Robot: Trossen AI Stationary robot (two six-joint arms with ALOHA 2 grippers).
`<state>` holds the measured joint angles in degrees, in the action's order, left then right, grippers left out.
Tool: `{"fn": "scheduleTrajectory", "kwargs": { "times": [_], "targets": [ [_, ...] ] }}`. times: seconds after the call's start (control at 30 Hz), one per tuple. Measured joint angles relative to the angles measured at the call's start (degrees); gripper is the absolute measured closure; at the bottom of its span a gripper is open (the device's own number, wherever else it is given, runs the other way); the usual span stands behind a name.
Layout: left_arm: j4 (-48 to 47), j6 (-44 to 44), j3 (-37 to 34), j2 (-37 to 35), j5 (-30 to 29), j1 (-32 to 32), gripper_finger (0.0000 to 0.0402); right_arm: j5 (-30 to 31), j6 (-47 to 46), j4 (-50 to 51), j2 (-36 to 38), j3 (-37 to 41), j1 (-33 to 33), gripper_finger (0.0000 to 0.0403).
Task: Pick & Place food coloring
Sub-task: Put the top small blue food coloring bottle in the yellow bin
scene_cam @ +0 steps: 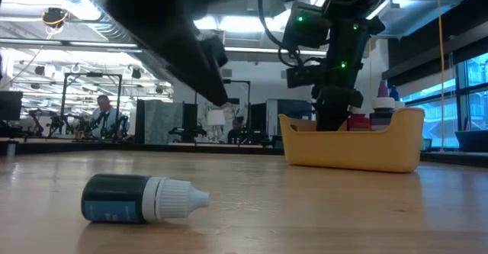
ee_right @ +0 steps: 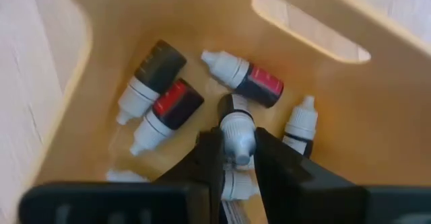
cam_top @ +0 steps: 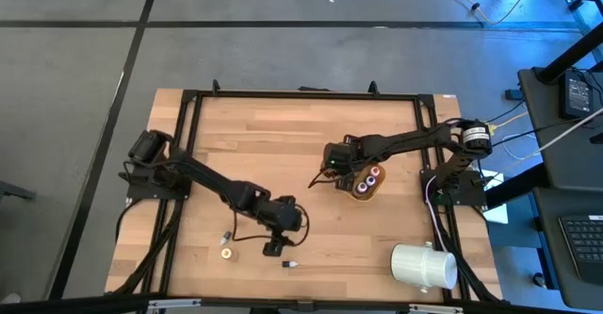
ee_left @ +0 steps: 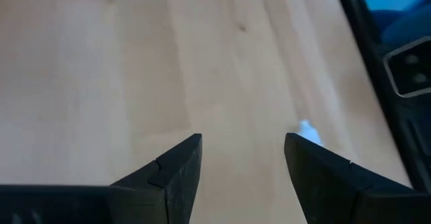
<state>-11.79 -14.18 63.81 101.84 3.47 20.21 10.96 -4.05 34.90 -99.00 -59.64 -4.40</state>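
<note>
Near edge of table (cam_top: 311,135): dark bottle (scene_cam: 141,199) on its side, long axis across low view, white cap toward 3 o'clock. Left gripper (cam_top: 275,245) above wood, jaws released, nothing between; white cap tip (ee_left: 308,131) just beyond one finger. Two more small bottles (cam_top: 226,239) at its 9 o'clock. Farther: yellow bowl (scene_cam: 358,149); right gripper (ee_right: 237,158) inside, fingers clenched on white cap of bottle (ee_right: 236,120) pointing toward camera. Other bottles (ee_right: 161,89) lie scattered, caps in mixed directions. White cylinder (cam_top: 424,265) at 5 o'clock of bowl.
</note>
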Motion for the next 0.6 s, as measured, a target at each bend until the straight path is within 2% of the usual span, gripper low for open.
{"fn": "scheduleTrajectory", "kwargs": {
  "times": [0.17,0.4,0.6],
  "targets": [
    [-0.13,-1.72,0.0,0.02,-3.45,3.54,0.0196,-0.01,-0.28,-0.16,0.0,0.0,0.02,0.031],
    [-0.04,-4.65,0.0,0.04,-11.49,9.24,0.0196,-0.18,-0.25,-0.34,0.0,0.0,0.02,0.0307],
    [0.8,-6.19,-0.07,0.53,-17.86,13.48,0.0196,-3.04,-2.3,-0.33,0.0,0.0,0.02,0.0307]
  ]
}}
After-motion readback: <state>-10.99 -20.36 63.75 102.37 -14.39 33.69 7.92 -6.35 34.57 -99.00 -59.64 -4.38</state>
